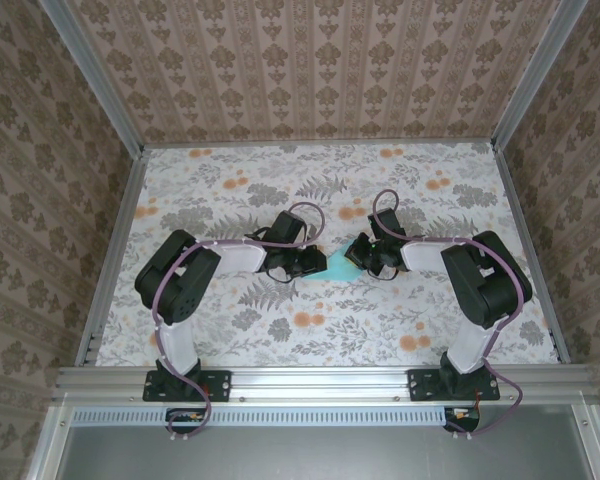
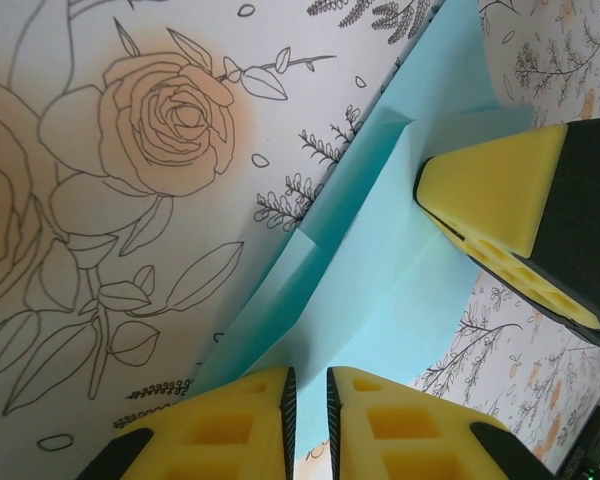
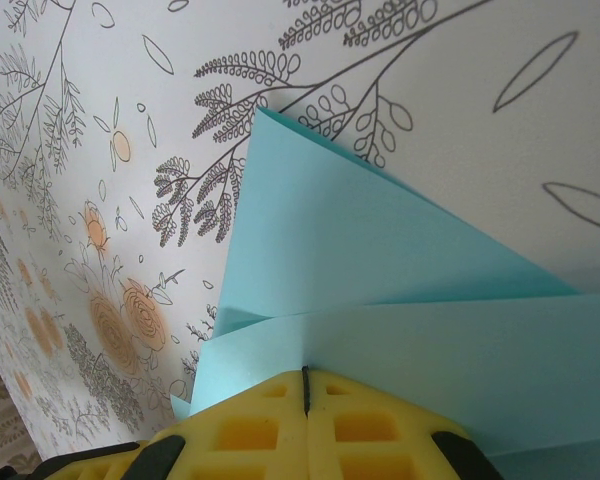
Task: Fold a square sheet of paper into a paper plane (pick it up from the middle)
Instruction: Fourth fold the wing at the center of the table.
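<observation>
The light-teal sheet of paper (image 1: 337,267) lies partly folded on the floral table, between the two grippers at the middle. My left gripper (image 2: 308,400) sits low over its near edge, and teal shows through the narrow gap between its yellow fingers (image 2: 230,425). In the left wrist view a folded flap (image 2: 355,190) runs diagonally up the sheet. My right gripper (image 3: 305,385) is shut, pads together, on a lighter flap of the paper (image 3: 460,350), with a faint crease rising from the seam. Its yellow fingertip (image 2: 490,190) touches the paper opposite my left gripper.
The floral tablecloth (image 1: 280,330) covers the whole table. Aluminium rails (image 1: 310,378) line the near edge, and patterned walls close in the left, right and back. Both arms bend inward, their elbows (image 1: 175,275) (image 1: 485,275) out to the sides.
</observation>
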Action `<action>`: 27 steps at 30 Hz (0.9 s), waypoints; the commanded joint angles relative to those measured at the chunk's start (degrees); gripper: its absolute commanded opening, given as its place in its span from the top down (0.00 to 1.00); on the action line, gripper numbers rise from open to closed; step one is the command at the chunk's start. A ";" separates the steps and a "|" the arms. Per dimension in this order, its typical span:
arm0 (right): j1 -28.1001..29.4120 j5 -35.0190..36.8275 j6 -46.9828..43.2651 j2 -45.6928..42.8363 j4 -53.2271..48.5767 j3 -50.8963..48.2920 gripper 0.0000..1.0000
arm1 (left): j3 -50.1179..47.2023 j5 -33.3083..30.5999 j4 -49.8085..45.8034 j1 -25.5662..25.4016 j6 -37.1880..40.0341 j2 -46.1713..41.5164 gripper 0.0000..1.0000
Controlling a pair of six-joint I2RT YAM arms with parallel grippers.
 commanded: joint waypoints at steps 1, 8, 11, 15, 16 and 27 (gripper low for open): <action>-0.21 6.41 -0.35 3.73 -10.60 -2.15 0.94 | -1.54 -1.47 -3.19 0.96 -0.74 1.67 0.83; -0.25 6.50 -0.35 3.72 -10.81 -2.36 0.94 | -1.94 -2.41 -4.89 1.18 -0.45 1.85 0.84; -0.31 6.55 -0.44 3.69 -10.93 -2.36 0.94 | -2.08 -2.85 -5.97 1.37 -0.14 2.15 0.84; -0.33 6.76 -0.57 3.54 -11.09 -2.62 0.94 | -2.72 -2.88 -6.30 1.97 -0.27 2.57 0.85; -0.40 6.70 -0.67 3.55 -10.95 -2.78 0.94 | -2.86 -2.79 -6.30 2.20 -0.21 2.73 0.86; -1.57 -3.84 -8.22 -4.28 -4.33 0.94 0.94 | -1.55 -1.45 -7.55 2.28 0.85 3.96 0.94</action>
